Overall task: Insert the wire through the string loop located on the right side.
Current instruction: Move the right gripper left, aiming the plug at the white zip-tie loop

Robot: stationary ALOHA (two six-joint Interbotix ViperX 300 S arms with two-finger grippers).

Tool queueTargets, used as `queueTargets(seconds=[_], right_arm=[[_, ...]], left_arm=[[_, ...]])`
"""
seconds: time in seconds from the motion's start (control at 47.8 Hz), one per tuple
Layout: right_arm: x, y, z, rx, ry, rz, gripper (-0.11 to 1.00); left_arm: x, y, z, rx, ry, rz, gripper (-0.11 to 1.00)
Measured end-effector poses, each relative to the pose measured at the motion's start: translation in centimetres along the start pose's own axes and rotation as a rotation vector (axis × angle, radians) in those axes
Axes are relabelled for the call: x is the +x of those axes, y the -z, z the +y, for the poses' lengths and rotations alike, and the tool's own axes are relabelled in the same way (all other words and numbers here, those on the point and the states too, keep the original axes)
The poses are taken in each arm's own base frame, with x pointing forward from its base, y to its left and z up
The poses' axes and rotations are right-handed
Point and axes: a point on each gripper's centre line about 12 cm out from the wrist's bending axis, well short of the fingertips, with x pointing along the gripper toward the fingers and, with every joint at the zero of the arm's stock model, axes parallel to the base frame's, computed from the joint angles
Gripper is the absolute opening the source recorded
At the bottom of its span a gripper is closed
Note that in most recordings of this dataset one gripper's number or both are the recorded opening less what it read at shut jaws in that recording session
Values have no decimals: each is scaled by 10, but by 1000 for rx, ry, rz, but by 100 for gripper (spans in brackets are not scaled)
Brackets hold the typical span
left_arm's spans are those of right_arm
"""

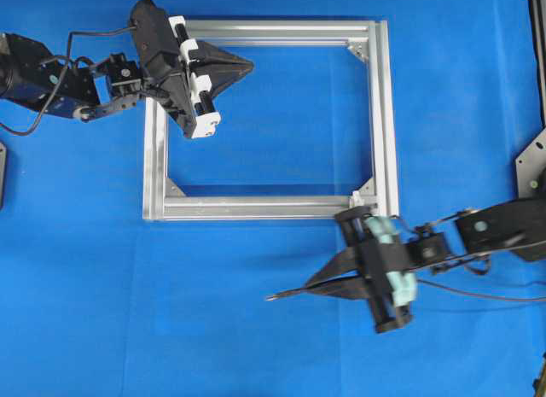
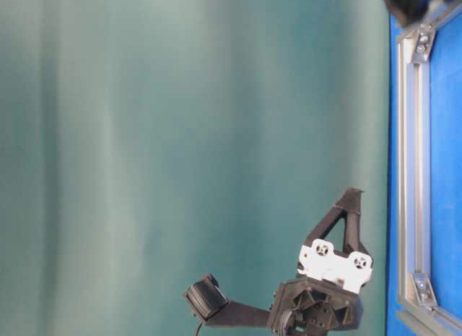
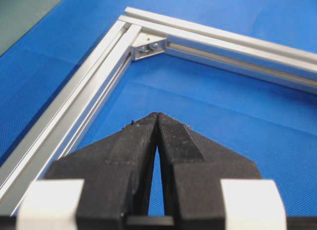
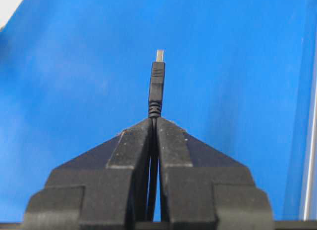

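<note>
Overhead, blue cloth (image 1: 256, 346), silver frame (image 1: 384, 115)

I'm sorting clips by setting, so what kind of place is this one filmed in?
Most likely a robotics lab test bench, not a home or factory: a blue-covered table, a bare silver aluminium frame lying on it, and two black robot arms, the right gripper clamped on a wire.

The right pincer (image 4: 154, 122) clamps the wire (image 4: 156, 86) (plug jutting forward) above blue table (image 4: 74, 67).
</note>
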Motion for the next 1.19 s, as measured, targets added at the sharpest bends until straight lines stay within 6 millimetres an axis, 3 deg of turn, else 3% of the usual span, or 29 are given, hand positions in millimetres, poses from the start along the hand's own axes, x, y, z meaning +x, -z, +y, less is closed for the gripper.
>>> queueTargets(seconds=[0.69,1.004,1.192], right_arm=[[-129,57,-15,47,23,35,-4],[-142,60,-16,50,24,20,-4],[-143,60,-33,77,97,13,-4]], left_arm=[[-1,1,1,-12,-2,1,0],[-1,1,0,-12,0,3,0],[-1,1,0,-12,0,3,0]])
